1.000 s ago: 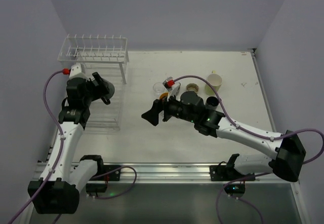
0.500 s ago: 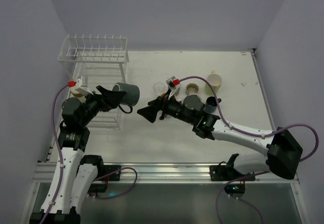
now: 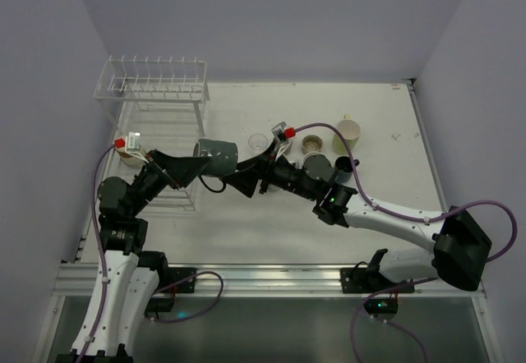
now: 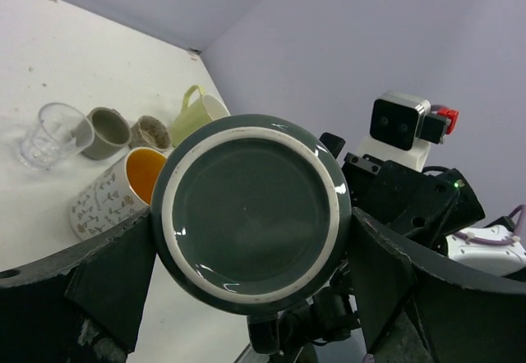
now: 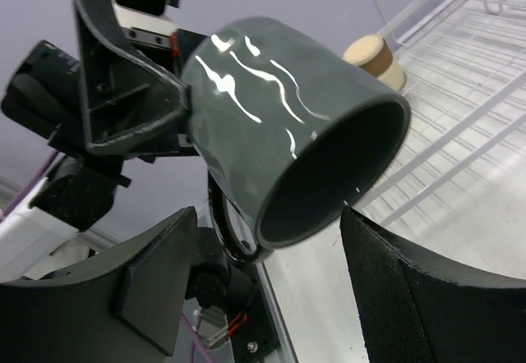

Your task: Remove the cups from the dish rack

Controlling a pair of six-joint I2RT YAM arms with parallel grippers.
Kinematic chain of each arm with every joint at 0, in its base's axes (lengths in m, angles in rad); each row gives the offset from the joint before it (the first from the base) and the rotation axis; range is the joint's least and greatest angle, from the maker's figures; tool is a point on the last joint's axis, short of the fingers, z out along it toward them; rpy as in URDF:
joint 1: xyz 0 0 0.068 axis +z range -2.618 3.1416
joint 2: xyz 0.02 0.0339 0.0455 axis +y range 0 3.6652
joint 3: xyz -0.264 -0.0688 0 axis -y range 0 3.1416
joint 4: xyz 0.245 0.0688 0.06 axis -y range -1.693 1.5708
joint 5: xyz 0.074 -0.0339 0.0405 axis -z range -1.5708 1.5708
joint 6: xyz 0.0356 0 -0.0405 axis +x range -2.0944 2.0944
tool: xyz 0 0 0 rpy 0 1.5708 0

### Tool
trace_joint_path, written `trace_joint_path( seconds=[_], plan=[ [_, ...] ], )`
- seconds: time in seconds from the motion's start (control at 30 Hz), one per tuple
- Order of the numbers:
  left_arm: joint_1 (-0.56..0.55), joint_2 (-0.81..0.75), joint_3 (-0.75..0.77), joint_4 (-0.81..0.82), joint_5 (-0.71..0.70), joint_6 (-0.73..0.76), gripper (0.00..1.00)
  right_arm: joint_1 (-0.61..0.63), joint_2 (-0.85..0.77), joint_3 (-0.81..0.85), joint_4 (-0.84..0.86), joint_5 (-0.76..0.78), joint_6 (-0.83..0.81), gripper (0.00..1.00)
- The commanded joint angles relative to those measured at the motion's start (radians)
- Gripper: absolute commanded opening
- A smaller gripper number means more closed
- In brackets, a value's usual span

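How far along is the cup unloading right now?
Done: the clear glass, yellow-green mug and others stand on the table. In hand: the left gripper holds the dark grey mug clear of the dish rack, the open right gripper at its mouth. Left: a tan cup on the rack's tray.

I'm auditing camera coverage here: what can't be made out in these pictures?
Top view: the right arm hides part of the black cup.
Top view: the left arm covers part of the dish rack's lower tray.
Left wrist view: the dark grey mug hides the fingertips of the right hand.
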Motion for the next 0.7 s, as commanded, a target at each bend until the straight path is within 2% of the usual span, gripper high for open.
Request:
trace_joint_path(
  seconds=[0.0,0.3,0.37,0.43,0.47,0.5,0.53,0.57,0.6,0.63,0.67],
  plan=[
    [-0.008,-0.026,-0.021,0.141,0.077,-0.113,0.00,-0.005,0.007,0.053,0.134,-0.051,-0.006,0.72],
    [-0.021,-0.029,-0.052,0.190,0.089,-0.164,0.03,-0.005,0.125,0.112,0.273,-0.176,0.101,0.60],
    [-0.025,-0.030,-0.052,0.190,0.094,-0.164,0.04,-0.005,0.149,0.119,0.312,-0.197,0.126,0.53],
    [-0.025,-0.034,-0.055,0.190,0.095,-0.159,0.06,-0.005,0.157,0.116,0.336,-0.202,0.140,0.42],
    [-0.025,-0.032,-0.055,0.182,0.097,-0.156,0.09,-0.003,0.155,0.113,0.358,-0.197,0.144,0.23],
    [-0.025,-0.032,-0.050,0.173,0.097,-0.148,0.13,-0.005,0.151,0.102,0.362,-0.193,0.143,0.11],
    [-0.025,-0.029,-0.042,0.150,0.088,-0.109,0.20,-0.003,0.145,0.099,0.361,-0.186,0.144,0.02],
    [-0.025,-0.023,-0.029,0.078,0.079,-0.081,0.41,-0.005,0.142,0.096,0.343,-0.182,0.137,0.00],
    [-0.025,-0.020,0.002,0.040,0.069,-0.046,0.52,-0.005,0.129,0.097,0.324,-0.183,0.129,0.00],
    [-0.025,-0.017,0.020,-0.002,0.036,0.027,0.71,-0.003,0.125,0.103,0.297,-0.186,0.120,0.00],
    [-0.025,-0.012,0.062,-0.086,0.014,0.063,0.79,-0.003,0.119,0.108,0.231,-0.186,0.100,0.00]
  ],
)
